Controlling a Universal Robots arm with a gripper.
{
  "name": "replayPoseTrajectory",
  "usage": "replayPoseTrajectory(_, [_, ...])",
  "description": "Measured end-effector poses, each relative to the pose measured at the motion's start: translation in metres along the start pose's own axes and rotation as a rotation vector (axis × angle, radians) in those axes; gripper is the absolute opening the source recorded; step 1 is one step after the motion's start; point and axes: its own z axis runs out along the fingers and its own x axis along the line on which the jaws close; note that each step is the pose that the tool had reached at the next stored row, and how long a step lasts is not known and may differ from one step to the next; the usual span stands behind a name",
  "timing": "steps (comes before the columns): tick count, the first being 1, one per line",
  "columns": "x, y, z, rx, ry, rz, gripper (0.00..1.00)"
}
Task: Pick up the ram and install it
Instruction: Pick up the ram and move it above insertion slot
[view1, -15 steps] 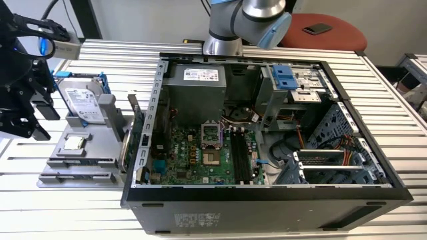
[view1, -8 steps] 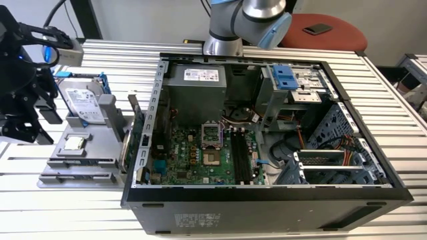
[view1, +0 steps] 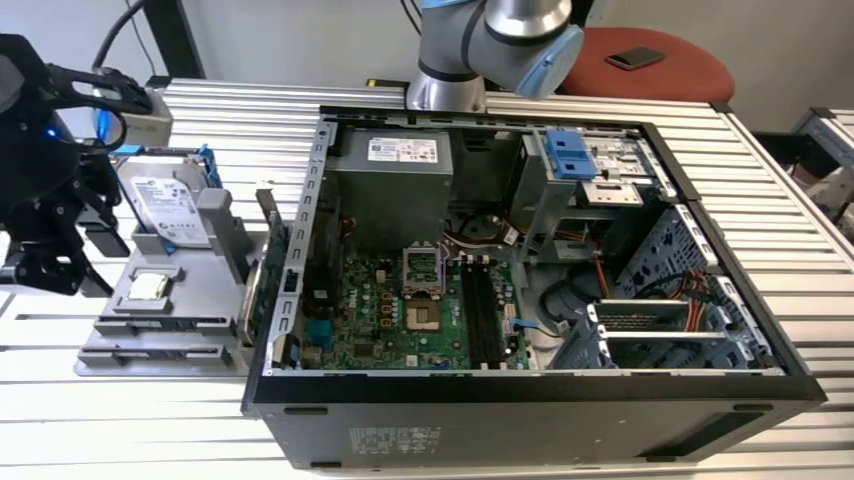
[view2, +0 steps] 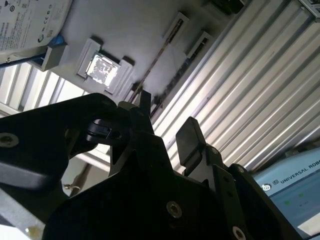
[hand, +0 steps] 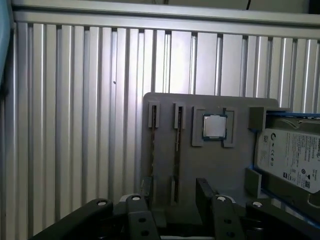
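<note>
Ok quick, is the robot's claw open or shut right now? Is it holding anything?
Gripper: open, holding nothing, fingers apart over the grey tray.

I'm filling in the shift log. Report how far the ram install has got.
Done: nothing that shows. The ram stands on edge in the grey holder beside the computer case, and the black motherboard slots look empty. In hand: the gripper hangs open over the holder, still well clear of the ram, not yet closed. Left: the pickup and the install.
</note>
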Motion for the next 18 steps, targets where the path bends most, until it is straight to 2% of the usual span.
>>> replayPoseTrajectory(18, [0.0058,-0.0002,0.0272,0.0002,-0.0001,0.000,1.00])
